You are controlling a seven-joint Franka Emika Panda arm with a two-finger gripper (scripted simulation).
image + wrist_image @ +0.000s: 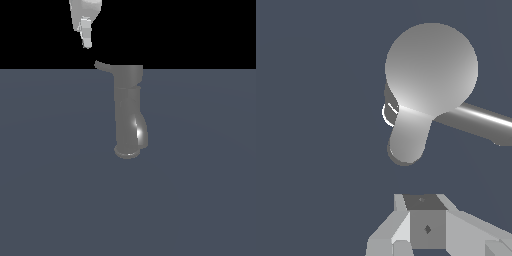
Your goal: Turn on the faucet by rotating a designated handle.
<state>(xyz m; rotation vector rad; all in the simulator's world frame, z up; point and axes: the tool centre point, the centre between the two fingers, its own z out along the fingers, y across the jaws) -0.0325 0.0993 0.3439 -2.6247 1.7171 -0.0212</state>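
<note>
The grey faucet (127, 115) stands upright on the floor, its glossy spout (142, 134) low on the exterior view's right side. The thin handle (102, 65) sticks out from the top cap toward the exterior view's left. My white gripper (87, 44) hangs above and slightly left of the handle's tip, not touching it; its fingers look pressed together and hold nothing. In the wrist view I look down on the round cap (431, 67). The handle (407, 140) shows as a rounded lobe pointing toward my gripper (423, 201). A glossy grey bar (481, 120) runs out from under the cap.
The flat blue-grey floor (50, 200) spreads all around the faucet. The background above the horizon is black. Nothing else stands in either view.
</note>
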